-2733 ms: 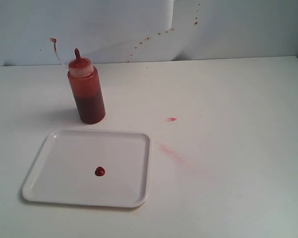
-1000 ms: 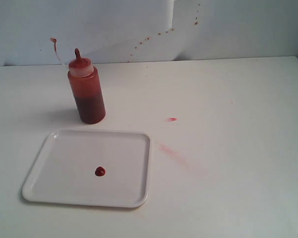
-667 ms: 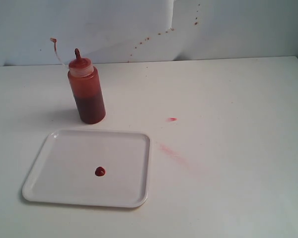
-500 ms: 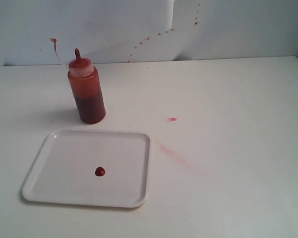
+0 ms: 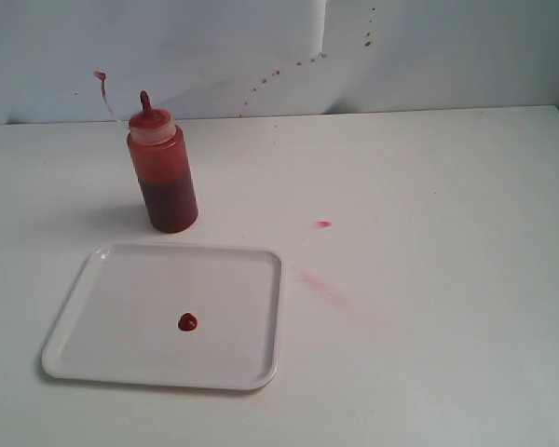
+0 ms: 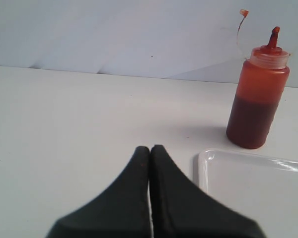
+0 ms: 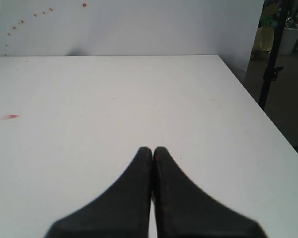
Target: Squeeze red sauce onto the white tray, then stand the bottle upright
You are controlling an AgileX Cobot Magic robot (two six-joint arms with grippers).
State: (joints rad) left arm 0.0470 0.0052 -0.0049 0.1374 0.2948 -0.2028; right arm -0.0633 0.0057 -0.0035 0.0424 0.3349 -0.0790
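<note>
With red sauce (image 5: 187, 322) on the white tray (image 5: 121, 279) and the bottle (image 5: 162, 177) upright, my job looks finished; both my pincers (image 6: 150, 148) (image 7: 153, 148) are pressed together, empty.

Left gripper (image 6: 150, 148), right gripper (image 7: 153, 148): black, tapered

Bottle (image 5: 162, 173) upright just behind tray (image 5: 102, 289); sauce blob (image 5: 187, 322) on tray
</note>
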